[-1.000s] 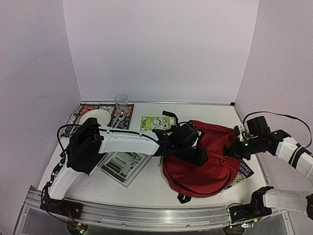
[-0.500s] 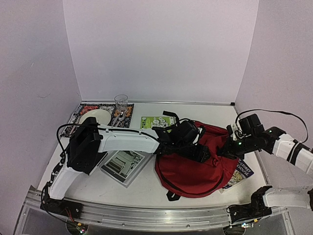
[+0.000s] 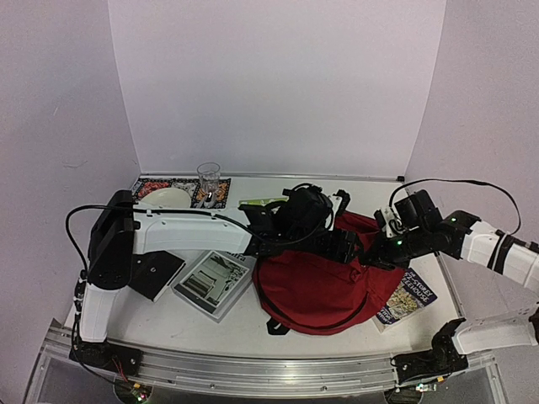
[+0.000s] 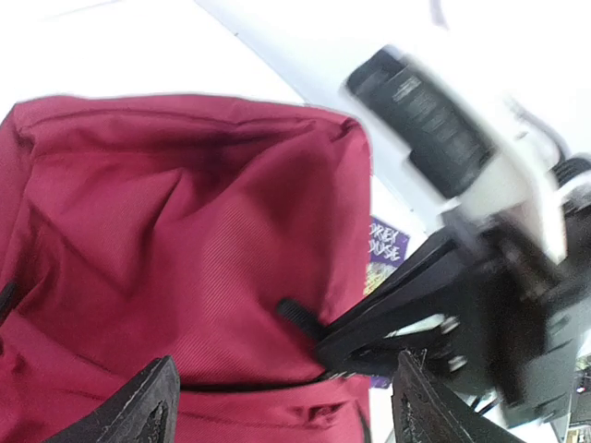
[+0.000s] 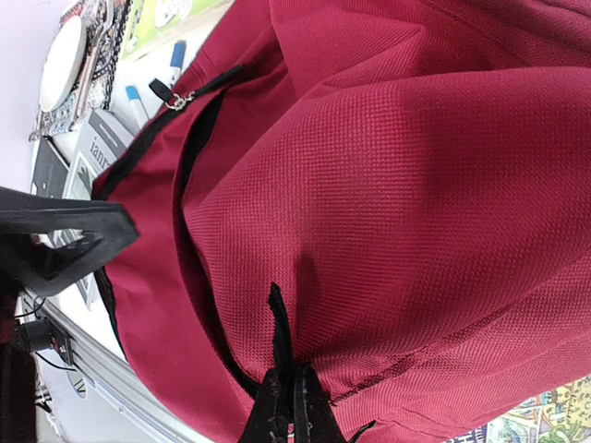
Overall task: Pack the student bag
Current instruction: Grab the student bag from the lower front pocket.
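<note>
1. The soft dark-red fabric student bag [image 3: 324,286] lies on the white worktop [image 3: 253,328], right of the middle and towards the near edge, with both arms meeting over its upper part.
2. The right hand [image 5: 286,399] is clenched tight on a narrow black fabric tab [image 5: 277,328] that stands off the student bag's red cloth, next to a dark gap along a seam.
3. The left hand [image 4: 284,367] is released. Its two black fingers [image 4: 148,406] stand wide apart above the red cloth with nothing between them, and it hangs just beside the right hand.
4. In the right wrist view a black zip runs along the bag's edge, with a small metal puller [image 5: 175,98] at its far end.
5. A purple illustrated book [image 3: 408,299] lies at the bag's right side, partly under it.
6. A grey-and-white booklet [image 3: 210,284] lies just left of the bag, with a flat black square object [image 3: 157,274] beside that.
7. Farther back on the left, a white plate [image 3: 165,198] and a clear drinking glass [image 3: 208,178] stand on a patterned placemat [image 3: 221,195]. A green printed sheet [image 3: 263,202] shows behind the left arm.
</note>
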Tool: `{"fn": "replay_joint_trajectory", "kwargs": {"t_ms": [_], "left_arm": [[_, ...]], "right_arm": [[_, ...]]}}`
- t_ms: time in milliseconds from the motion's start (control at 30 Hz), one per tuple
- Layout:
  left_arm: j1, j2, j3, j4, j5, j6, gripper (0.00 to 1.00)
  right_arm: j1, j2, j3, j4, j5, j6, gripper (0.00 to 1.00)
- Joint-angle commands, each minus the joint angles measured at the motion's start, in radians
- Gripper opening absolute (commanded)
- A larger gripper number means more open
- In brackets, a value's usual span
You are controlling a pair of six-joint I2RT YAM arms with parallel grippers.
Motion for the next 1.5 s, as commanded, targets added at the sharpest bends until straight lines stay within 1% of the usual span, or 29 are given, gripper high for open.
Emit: {"fn": "replay_joint_trajectory", "kwargs": {"t_ms": [0,133,267,333,400,433,533,633,767,867,933,1033,1067,1100,1167,1200,1267,1333,1400,1467], "left_arm": [[-0.005,0.063,0.100,0.051,0.046,0.006,0.81],[-0.006,0.106,0.108,0.051,0.063,0.008,0.80],[-0.004,0.086,0.039,0.051,0.023,0.014,0.80],[-0.001,0.061,-0.010,0.051,-0.014,-0.010,0.80],[0.005,0.044,-0.046,0.051,-0.062,-0.065,0.80],[0.010,0.044,-0.051,0.052,-0.061,-0.092,0.80],[0.014,0.062,-0.043,0.052,-0.042,-0.185,0.81],[0.014,0.103,-0.004,0.052,0.025,-0.251,0.80],[0.013,0.140,0.034,0.056,0.061,-0.263,0.78],[0.013,0.154,0.046,0.072,0.087,-0.243,0.71],[0.013,0.158,0.041,0.088,0.104,-0.235,0.60],[0.013,0.150,0.018,0.123,0.120,-0.231,0.36],[0.014,0.141,0.005,0.137,0.122,-0.229,0.25],[0.015,0.135,-0.007,0.144,0.123,-0.228,0.16],[0.018,0.119,-0.030,0.178,0.123,-0.227,0.02],[0.022,0.113,-0.039,0.184,0.123,-0.228,0.00],[0.029,0.101,-0.059,0.198,0.126,-0.235,0.00],[0.038,0.089,-0.079,0.210,0.127,-0.242,0.00],[0.046,0.080,-0.093,0.216,0.129,-0.247,0.00],[0.051,0.073,-0.101,0.217,0.131,-0.247,0.00]], "right_arm": [[0.010,0.001,0.045,0.043,0.017,0.009,0.02],[0.010,-0.014,0.044,0.048,0.023,0.022,0.02],[0.010,-0.020,0.035,0.050,0.029,0.038,0.03],[0.011,-0.022,0.030,0.051,0.034,0.047,0.02],[0.010,-0.027,0.025,0.057,0.038,0.054,0.02],[0.010,-0.031,0.021,0.062,0.039,0.057,0.02],[0.010,-0.036,0.012,0.079,0.033,0.060,0.02],[0.011,-0.038,0.002,0.097,0.021,0.063,0.02],[0.011,-0.026,-0.005,0.121,0.004,0.070,0.03],[0.010,-0.021,-0.008,0.137,0.000,0.077,0.03],[0.010,-0.020,-0.006,0.147,0.004,0.080,0.05],[0.010,-0.023,0.001,0.150,0.022,0.083,0.10],[0.010,-0.026,0.001,0.150,0.030,0.085,0.12],[0.010,-0.030,0.001,0.149,0.042,0.085,0.14],[0.010,-0.043,-0.003,0.145,0.069,0.089,0.20],[0.010,-0.051,-0.008,0.142,0.081,0.091,0.22],[0.010,-0.076,-0.014,0.125,0.108,0.096,0.28],[0.010,-0.104,-0.017,0.080,0.157,0.102,0.38],[0.007,-0.134,-0.019,-0.003,0.249,0.123,0.49],[0.001,-0.172,-0.029,-0.068,0.314,0.146,0.55]]}}
